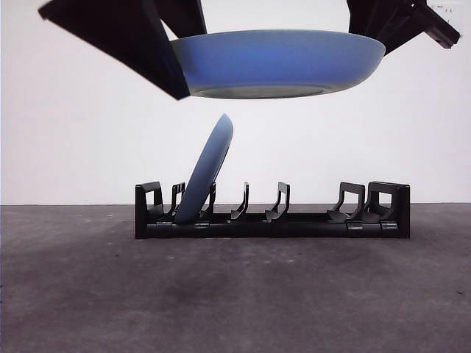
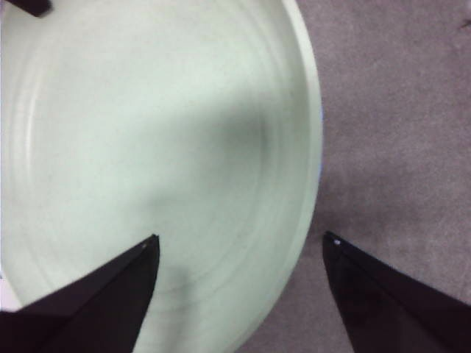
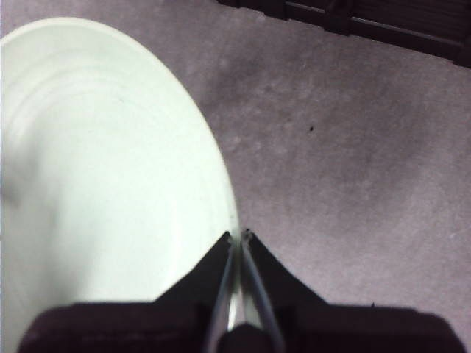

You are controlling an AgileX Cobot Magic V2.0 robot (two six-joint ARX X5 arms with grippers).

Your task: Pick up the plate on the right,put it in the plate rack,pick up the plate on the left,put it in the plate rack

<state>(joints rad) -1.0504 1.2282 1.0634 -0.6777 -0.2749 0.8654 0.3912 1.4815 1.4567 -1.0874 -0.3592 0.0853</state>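
above the grey table [image 1: 235,294], right gripper [image 3: 239,237] jaws clench the raised plate's [image 1: 276,62] rim; left gripper [image 2: 241,246] jaws released.

You have free slots in the plate rack [image 1: 272,219] beside the leaning plate [image 1: 206,170] (it blocks one end).

Blue plate [image 1: 276,62] level in air above black plate rack [image 1: 294,220]; second blue plate [image 1: 206,173] leaning in rack.

light: bright, even | glare: plate [image 2: 147,132] washed out | blur: wrist views soft
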